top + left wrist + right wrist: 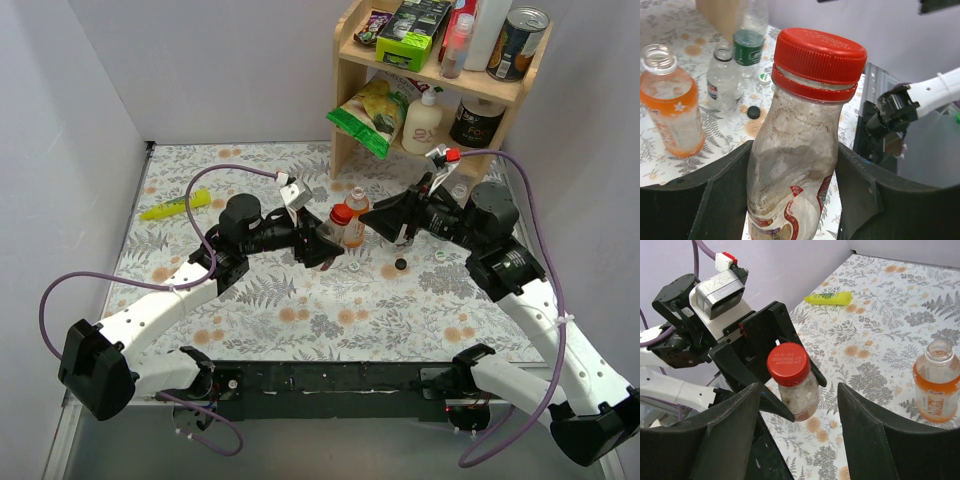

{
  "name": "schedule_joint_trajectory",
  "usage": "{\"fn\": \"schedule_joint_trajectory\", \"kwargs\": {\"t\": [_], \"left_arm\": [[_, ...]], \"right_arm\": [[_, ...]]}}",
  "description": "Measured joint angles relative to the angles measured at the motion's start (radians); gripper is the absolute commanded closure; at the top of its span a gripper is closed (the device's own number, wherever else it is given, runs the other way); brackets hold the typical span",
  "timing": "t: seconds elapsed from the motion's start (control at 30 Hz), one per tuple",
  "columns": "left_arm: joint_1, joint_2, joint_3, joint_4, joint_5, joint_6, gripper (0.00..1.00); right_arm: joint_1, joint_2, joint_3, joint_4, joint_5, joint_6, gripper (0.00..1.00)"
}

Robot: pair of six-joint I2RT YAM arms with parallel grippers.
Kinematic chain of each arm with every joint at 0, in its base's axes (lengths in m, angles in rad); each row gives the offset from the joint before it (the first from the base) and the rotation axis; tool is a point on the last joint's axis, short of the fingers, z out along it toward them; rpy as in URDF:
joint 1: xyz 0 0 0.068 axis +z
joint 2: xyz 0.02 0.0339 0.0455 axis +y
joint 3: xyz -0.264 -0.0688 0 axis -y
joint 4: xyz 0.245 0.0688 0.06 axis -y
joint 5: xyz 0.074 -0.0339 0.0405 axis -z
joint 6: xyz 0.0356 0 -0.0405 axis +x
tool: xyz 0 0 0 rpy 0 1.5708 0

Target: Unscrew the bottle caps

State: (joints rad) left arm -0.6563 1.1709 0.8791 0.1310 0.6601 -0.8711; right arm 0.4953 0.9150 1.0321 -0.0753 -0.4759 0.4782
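My left gripper (325, 246) (792, 197) is shut on the body of the reddish-labelled clear bottle (795, 150), holding it tilted above the table. Its red cap (341, 213) (819, 52) (788, 363) is screwed on. My right gripper (372, 222) (799, 432) is open, its jaws wide apart just short of the red cap and not touching it. The orange-labelled bottle (356, 228) (677, 110) (935, 385) stands uncapped beside them. The dark-blue-labelled bottle (722, 82) and the green-labelled bottle (749, 45) stand further right. A black cap (400, 265) (754, 112) lies loose on the table.
Whitish caps (355, 267) (440, 257) lie on the floral table cover. A yellow-green tube (175, 206) (830, 298) lies at the far left. A wooden shelf (440, 75) with tins, packets and a white pump bottle (423, 120) stands at the back right.
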Motion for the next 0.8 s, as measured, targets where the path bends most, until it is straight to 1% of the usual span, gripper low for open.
{"fn": "schedule_joint_trajectory", "kwargs": {"t": [0.27,0.53,0.8], "left_arm": [[-0.019,0.004,0.0,-0.042,-0.082,0.013,0.68],[-0.039,0.014,0.0,-0.065,-0.108,0.03,0.69],[-0.06,0.03,0.001,-0.08,-0.129,0.041,0.69]], "right_arm": [[0.13,0.049,0.0,-0.002,0.131,0.06,0.31],[0.161,0.097,0.002,-0.003,0.175,0.069,0.31],[0.17,0.116,0.027,-0.002,0.178,0.069,0.34]]}}
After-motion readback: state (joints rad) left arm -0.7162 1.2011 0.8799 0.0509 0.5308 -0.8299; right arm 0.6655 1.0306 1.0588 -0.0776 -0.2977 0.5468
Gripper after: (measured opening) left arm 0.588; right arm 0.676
